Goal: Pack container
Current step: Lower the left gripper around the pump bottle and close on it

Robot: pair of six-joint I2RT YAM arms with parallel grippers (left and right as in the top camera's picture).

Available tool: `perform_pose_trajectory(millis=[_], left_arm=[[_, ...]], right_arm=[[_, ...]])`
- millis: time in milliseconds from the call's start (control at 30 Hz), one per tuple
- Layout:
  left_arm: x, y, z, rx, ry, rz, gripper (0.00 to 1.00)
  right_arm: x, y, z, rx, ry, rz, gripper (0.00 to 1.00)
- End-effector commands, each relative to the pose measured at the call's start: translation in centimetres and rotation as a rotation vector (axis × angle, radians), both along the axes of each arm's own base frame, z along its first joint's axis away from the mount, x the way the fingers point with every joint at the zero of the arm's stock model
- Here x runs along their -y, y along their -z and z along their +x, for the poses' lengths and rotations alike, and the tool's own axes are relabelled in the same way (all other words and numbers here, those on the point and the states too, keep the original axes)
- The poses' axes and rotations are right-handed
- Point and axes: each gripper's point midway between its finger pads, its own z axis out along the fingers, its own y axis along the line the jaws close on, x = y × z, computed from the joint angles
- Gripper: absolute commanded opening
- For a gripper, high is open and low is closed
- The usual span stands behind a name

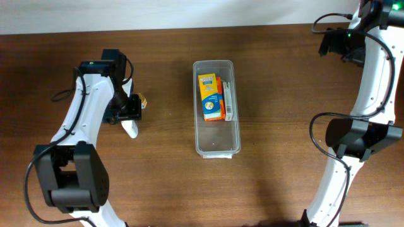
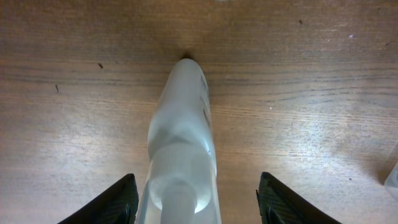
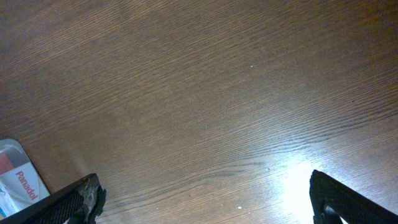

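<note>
Where the brown desk was seen from above, the clear container was set at its middle, between the two arms. A yellow box and a thin white box were laid side by side in its far half. A white bottle was laid flat, left of the container. The left tool was held part open around it. The right tool was held wide, with nothing in it.

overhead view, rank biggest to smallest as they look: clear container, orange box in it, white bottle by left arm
1. clear container
2. orange box
3. white bottle, partly hidden by the left end effector, so unsure against the box
</note>
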Motion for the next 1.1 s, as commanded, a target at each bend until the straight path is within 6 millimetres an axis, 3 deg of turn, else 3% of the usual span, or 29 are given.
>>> perform_pose_trajectory(millis=[0,300,733,867,1067], left_arm=[[0.3,1.5,-0.3,-0.047,-0.018,-0.012,0.62],[0.3,3.7,0.0,-0.092,-0.018,-0.01,0.62],[0.3,3.8,0.2,-0.084,-0.018,-0.011,0.61],[0.3,3.7,0.1,-0.085,-0.018,-0.011,0.45],[0.3,3.7,0.1,-0.085,-0.018,-0.011,0.45]], right_arm=[[-0.2,-0.3,-0.2,0.001,-0.002,0.005,0.98],[-0.2,-0.3,-0.2,0.001,-0.002,0.005,0.98],[-0.2,-0.3,-0.2,0.001,-0.002,0.005,0.98],[-0.2,-0.3,-0.2,0.001,-0.002,0.005,0.98],[-0.2,-0.3,-0.2,0.001,-0.002,0.005,0.98]])
